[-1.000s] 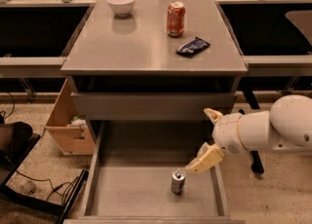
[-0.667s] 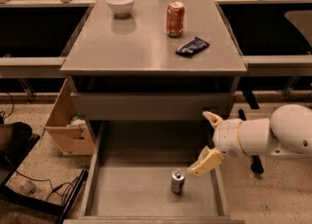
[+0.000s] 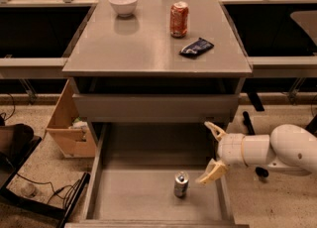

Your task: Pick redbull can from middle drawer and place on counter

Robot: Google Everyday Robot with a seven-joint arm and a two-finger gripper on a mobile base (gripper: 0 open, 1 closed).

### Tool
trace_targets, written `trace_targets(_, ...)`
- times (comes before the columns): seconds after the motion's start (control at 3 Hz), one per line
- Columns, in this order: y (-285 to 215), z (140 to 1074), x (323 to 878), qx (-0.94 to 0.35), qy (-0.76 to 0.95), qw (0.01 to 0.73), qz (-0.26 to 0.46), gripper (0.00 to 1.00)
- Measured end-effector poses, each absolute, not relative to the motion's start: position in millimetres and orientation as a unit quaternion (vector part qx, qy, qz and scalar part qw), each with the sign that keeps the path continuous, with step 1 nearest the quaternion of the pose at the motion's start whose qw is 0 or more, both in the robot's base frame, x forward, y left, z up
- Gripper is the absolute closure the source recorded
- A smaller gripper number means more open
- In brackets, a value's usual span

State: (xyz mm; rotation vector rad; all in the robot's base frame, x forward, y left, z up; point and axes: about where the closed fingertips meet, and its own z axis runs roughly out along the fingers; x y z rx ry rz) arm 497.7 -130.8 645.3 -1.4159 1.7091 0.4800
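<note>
Camera view, approach step, no grasp yet
- pincer hangs over the right side wall of the open middle drawer. It is spread wide and empty, with one finger high near the closed drawer front and the other low, pointing down toward the drawer floor
- redbull can stands upright on the drawer floor, right of centre and near the front. It is just left of and below the lower fingertip, close but apart, probably not touching, though the gap is hard to judge from this angle
- the can is outside the jaws, not between them
- next move, my read: shift the pincer left and down so the fingers straddle the can body, close, lift clear of the drawer walls, then carry it up to the worktop
- worktop already holds a white bowl, an orange soda can and a dark packet; the free patch at front left looks the safest drop spot
</note>
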Motion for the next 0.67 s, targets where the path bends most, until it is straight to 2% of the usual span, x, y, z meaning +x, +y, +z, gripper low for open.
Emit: trace_targets(0.67,-140.7,605.5,505.8,-0.57,0.674,0.426,0.2,0.0)
